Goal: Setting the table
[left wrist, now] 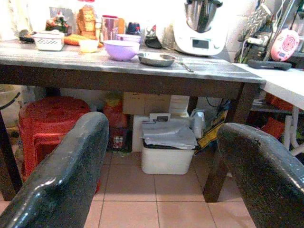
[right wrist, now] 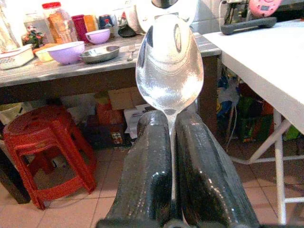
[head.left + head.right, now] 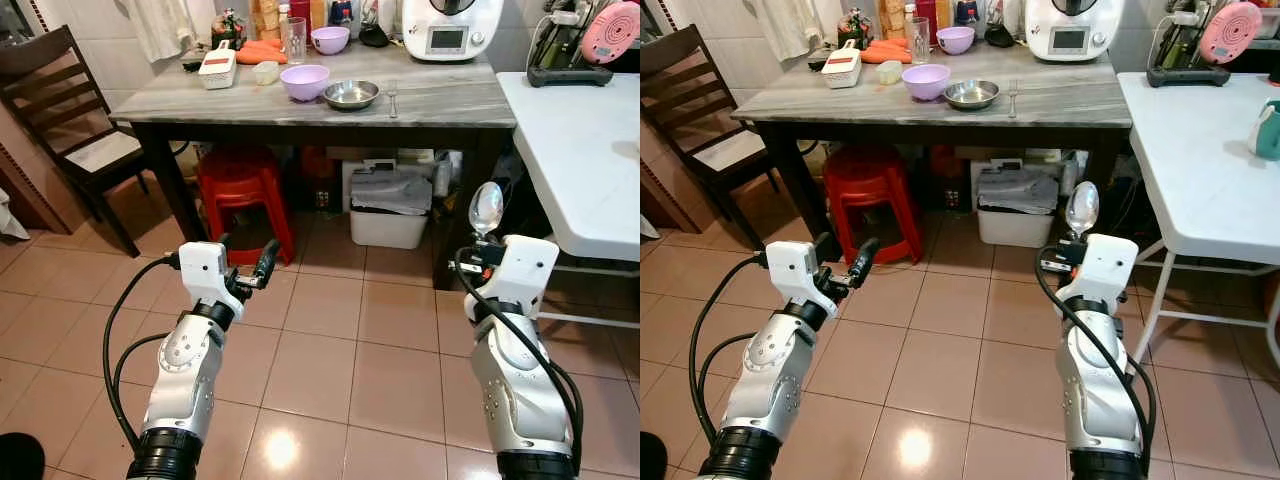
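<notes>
Right gripper [image 3: 487, 243] holds a spoon [image 2: 169, 71] pinched by the handle between closed fingers, bowl pointing up and toward the table [image 3: 200, 100]. Robot stands well back on the tiles, so the step looks like carry-and-approach: keep the wrist level and walk in square to the front edge. I'd set the spoon near the steel bowl [image 3: 351, 94], on the side away from the fork [image 3: 392, 97]. Left gripper [image 3: 245, 262] is spread wide and empty, forearm raised and aimed at the white bin under the table.
</notes>
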Controlling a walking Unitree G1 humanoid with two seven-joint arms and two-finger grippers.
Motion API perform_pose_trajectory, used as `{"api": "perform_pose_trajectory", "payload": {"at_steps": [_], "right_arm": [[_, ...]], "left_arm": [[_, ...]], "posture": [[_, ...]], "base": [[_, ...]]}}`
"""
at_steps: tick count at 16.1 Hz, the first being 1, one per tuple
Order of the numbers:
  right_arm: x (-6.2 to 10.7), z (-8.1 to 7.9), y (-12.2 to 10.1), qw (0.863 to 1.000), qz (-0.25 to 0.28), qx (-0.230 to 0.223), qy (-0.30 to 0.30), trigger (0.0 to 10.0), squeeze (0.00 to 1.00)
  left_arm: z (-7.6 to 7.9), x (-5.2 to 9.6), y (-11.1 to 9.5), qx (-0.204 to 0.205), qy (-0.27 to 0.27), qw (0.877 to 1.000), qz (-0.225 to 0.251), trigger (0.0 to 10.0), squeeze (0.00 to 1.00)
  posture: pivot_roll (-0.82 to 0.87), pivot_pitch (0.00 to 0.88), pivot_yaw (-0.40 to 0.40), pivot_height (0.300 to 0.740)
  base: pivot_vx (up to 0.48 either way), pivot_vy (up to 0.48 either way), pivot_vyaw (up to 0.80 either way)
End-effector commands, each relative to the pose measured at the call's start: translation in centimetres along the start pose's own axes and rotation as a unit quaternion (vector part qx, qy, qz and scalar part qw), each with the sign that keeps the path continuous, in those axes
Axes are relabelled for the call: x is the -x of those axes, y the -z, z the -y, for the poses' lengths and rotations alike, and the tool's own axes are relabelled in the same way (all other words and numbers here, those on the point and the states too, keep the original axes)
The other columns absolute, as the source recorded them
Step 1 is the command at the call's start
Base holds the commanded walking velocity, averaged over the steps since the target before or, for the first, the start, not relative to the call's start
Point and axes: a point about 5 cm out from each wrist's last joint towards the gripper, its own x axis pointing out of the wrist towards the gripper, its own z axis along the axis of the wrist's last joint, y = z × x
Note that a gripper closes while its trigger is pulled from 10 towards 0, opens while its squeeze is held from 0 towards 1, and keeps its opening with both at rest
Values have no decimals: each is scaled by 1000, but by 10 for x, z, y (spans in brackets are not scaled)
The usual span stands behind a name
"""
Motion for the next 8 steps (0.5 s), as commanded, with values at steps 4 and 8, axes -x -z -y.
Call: {"api": "perform_pose_trajectory", "payload": {"at_steps": [4, 8], "right_arm": [[-2, -8, -2, 1000, 6, -2, -18, 10000, 0], [-1, -9, -1, 1000, 6, -3, -22, 10000, 0]], "left_arm": [[-2, -2, -3, -4, 3, 1000, 6, 10000, 0], [-2, -3, -5, -4, 5, 1000, 8, 10000, 0]], "posture": [[-88, 21, 75, 740], [-88, 24, 78, 740]], "base": [[278, 0, 0], [293, 0, 0]]}}
